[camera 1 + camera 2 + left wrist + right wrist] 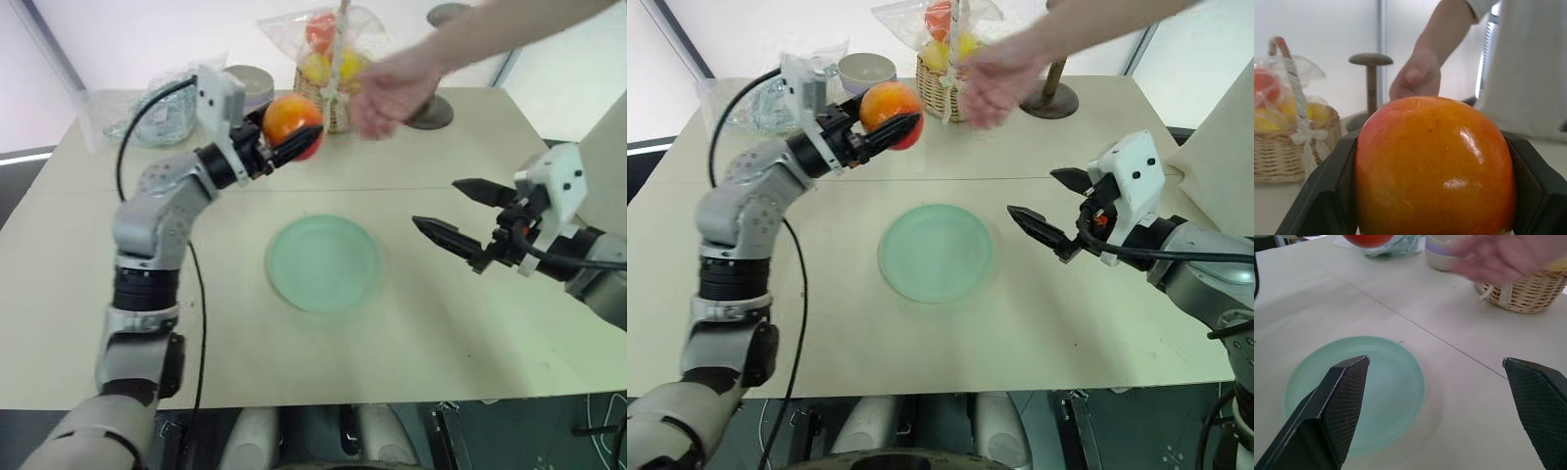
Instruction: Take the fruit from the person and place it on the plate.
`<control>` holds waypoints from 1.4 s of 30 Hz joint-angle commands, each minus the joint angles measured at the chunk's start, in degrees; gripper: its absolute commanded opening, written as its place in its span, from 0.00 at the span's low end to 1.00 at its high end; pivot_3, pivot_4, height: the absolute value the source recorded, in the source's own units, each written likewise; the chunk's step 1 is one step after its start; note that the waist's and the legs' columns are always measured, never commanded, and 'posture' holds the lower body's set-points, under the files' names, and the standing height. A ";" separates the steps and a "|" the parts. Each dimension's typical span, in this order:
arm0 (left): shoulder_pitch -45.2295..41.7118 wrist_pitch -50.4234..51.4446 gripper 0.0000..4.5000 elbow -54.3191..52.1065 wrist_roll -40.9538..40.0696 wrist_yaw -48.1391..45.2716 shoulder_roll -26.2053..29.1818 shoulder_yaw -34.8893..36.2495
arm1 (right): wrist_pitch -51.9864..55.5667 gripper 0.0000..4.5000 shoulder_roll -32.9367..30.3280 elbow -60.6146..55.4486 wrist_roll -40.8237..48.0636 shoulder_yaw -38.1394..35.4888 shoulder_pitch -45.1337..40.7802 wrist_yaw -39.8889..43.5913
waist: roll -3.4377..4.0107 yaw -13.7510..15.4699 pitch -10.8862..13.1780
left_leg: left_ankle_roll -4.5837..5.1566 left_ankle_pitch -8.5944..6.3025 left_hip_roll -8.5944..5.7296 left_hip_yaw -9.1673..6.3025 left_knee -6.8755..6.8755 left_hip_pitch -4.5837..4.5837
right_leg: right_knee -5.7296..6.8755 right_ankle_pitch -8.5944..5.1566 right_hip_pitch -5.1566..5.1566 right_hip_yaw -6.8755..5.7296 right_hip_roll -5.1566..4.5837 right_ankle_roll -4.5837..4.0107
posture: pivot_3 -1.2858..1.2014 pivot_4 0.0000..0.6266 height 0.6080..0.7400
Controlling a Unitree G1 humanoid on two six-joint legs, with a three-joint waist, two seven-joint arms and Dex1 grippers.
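Two claws up in my head view: left claw [286, 137] clamped on the fruit [292, 121], held in the air over the far desk [441, 333], beyond the plate [324, 262]. Person's hand [392, 90] just right of the fruit, apart from it, in front of the basket [939, 90]. Right claw [458, 213] hovers right of the plate, fingers apart. Left wrist: fruit sits between both fingers [1322, 196], hand behind. Right wrist: fingers wide to the right of the plate.

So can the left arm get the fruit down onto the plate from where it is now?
Probably yes. The left gripper holds the fruit above the table, and the plate lies bare nearer to me, with nothing between them.
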 commanded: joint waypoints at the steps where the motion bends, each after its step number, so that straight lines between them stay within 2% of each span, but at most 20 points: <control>1: 1.76 3.18 0.68 -3.12 -3.54 -14.43 8.66 -1.91 | -0.54 1.00 -1.53 -1.00 1.17 -3.18 0.42 1.66 | 0.01 -0.24 0.00 | 0.00 0.00 0.01 0.00 -0.01 0.00 | -0.02 0.00 0.00 0.00 0.00 0.00 | 0.52 0.24 1.00; 4: 2.49 0.55 0.68 -0.33 -1.18 -25.08 14.15 -6.56 | -0.50 1.00 -2.85 -0.70 1.37 -3.23 1.50 4.31 | 0.03 -0.14 0.00 | 0.00 0.00 0.01 0.02 -0.07 0.02 | -0.04 -0.02 0.00 -0.01 0.01 -0.03 | 0.52 0.24 1.00; 7: 1.32 -7.84 0.68 7.08 5.23 -33.27 15.52 -12.34 | -1.09 1.00 -4.14 0.10 -0.28 -2.05 2.30 7.12 | 0.03 0.30 0.00 | 0.00 0.00 -0.03 0.02 -0.05 0.01 | -0.10 -0.12 0.03 -0.04 -0.02 -0.21 | 0.52 0.24 1.00; 10: -1.45 -13.66 0.68 14.47 9.30 -36.00 12.98 -15.00 | -2.06 1.00 -4.17 1.04 -2.45 -0.21 2.13 8.51 | 0.00 0.18 0.01 | 0.01 0.00 -0.03 0.05 -0.02 0.00 | -0.19 -0.13 0.07 -0.01 -0.10 -0.23 | 0.52 0.24 1.00; 16: -3.94 -24.72 0.68 26.48 15.20 -34.66 4.44 -16.33 | -2.72 1.00 -2.97 1.32 -4.25 1.36 1.66 9.02 | 0.00 0.10 0.01 | 0.06 -0.02 -0.02 0.04 -0.01 -0.16 | -0.18 0.00 -0.08 0.00 -0.15 -0.01 | 0.52 0.24 1.00; 26: -3.11 -31.22 0.68 32.23 19.35 -38.35 -0.17 -17.98 | -2.14 1.00 -2.24 -0.39 -3.64 -0.13 3.20 7.48 | 0.00 0.13 0.01 | 0.12 -0.06 0.00 0.02 0.00 -0.46 | -0.09 0.01 -0.40 -0.01 -0.13 0.01 | 0.52 0.24 1.00; 28: -2.67 -32.02 0.91 32.39 19.86 -38.68 -0.60 -17.95 | -2.13 1.00 -2.25 -0.48 -3.51 -0.30 3.36 7.24 | 0.01 0.13 0.01 | 0.12 -0.06 0.00 0.02 0.01 -0.47 | -0.09 0.01 -0.40 -0.01 -0.13 0.01 | 0.52 0.24 1.00; 29: -2.53 -32.22 0.99 32.38 20.02 -38.81 -0.77 -17.84 | -2.12 1.00 -2.26 -0.52 -3.47 -0.35 3.41 7.18 | 0.01 0.14 0.01 | 0.12 -0.06 0.00 0.02 0.01 -0.47 | -0.09 0.01 -0.40 -0.01 -0.13 0.01 | 0.52 0.24 1.00; 37: -1.92 -33.08 0.99 32.21 20.77 -38.91 -1.86 -17.33 | -2.11 1.00 -2.34 -0.76 -3.25 -1.09 4.03 7.13 | 0.01 0.12 0.01 | 0.12 -0.06 0.00 0.02 0.02 -0.46 | -0.07 0.01 -0.40 -0.01 -0.13 0.01 | 0.52 0.24 1.00; 42: -2.47 -31.80 0.99 30.90 19.54 -39.25 -0.20 -15.43 | -2.23 1.00 -2.37 -0.95 -3.30 -1.32 4.33 7.18 | 0.01 0.08 0.01 | 0.12 -0.06 0.00 0.01 0.02 -0.46 | -0.05 0.01 -0.40 -0.01 -0.12 0.01 | 0.52 0.24 1.00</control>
